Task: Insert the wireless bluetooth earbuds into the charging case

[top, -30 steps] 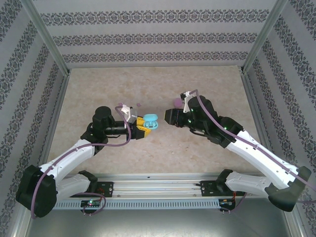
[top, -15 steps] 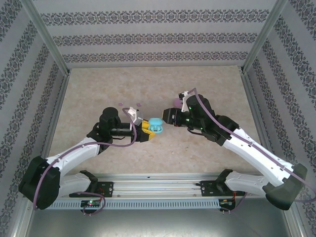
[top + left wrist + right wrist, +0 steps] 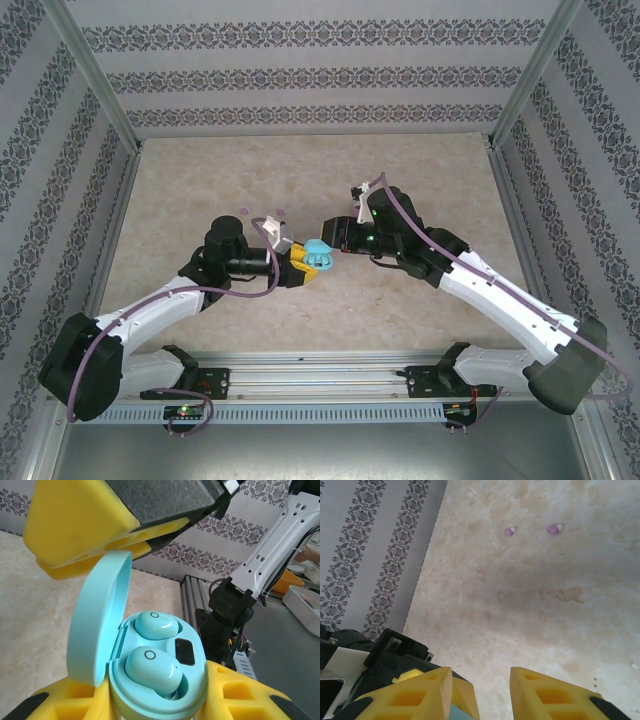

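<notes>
Arms meet over the middle of the tabletop (image 3: 200, 170) in the view from above. Your left fingers (image 3: 297, 262) pinch the blue case (image 3: 319, 254) and turn it toward the right arm (image 3: 400, 240), whose tip sits just beside it. I read that as a working pose: one arm steadies the case so the other can act on it. Two pink earbuds (image 3: 243, 210) lie loose on the tabletop behind the left arm, near each other.

From the left wrist, you see the case clamped low between your left fingers, its lid (image 3: 95, 625) swung open and standing up. Two blue earbuds (image 3: 152, 669) sit in their wells side by side, so this case looks full. One of your right fingers (image 3: 75, 520) hangs over the lid's top edge. Whether it touches, I cannot tell. Its position suggests it is meant to push the lid shut.

From the right wrist, your right fingers are spread with nothing between them, and a sliver of the blue case shows beside one. The pink earbuds lie well ahead on bare tabletop, and what looks like a pink case for them is mostly hidden by the right arm in the view from above, so expect them to be your next concern.
</notes>
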Tool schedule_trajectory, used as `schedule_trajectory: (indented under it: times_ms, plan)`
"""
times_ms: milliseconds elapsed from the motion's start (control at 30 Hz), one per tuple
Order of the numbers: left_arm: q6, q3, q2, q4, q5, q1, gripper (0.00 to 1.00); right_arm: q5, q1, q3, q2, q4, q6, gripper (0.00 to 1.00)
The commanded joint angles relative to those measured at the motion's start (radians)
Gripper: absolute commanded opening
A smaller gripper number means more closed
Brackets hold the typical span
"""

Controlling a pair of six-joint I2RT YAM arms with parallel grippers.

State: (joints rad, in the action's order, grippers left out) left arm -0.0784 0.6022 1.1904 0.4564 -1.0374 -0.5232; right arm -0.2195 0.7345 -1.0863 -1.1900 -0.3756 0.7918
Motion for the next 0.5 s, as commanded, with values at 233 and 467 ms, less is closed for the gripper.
schedule_trajectory:
  times_ms: [233, 467]
  plan:
    - [0.038, 0.044, 0.020, 0.035, 0.016, -0.013, 0.10, -0.066, -0.003, 0.045, 0.026, 0.017, 0.018, 0.34]
    - [0.061, 0.071, 0.025, 0.002, 0.031, -0.013, 0.10, -0.054, -0.003, 0.065, 0.069, -0.017, 0.002, 0.34]
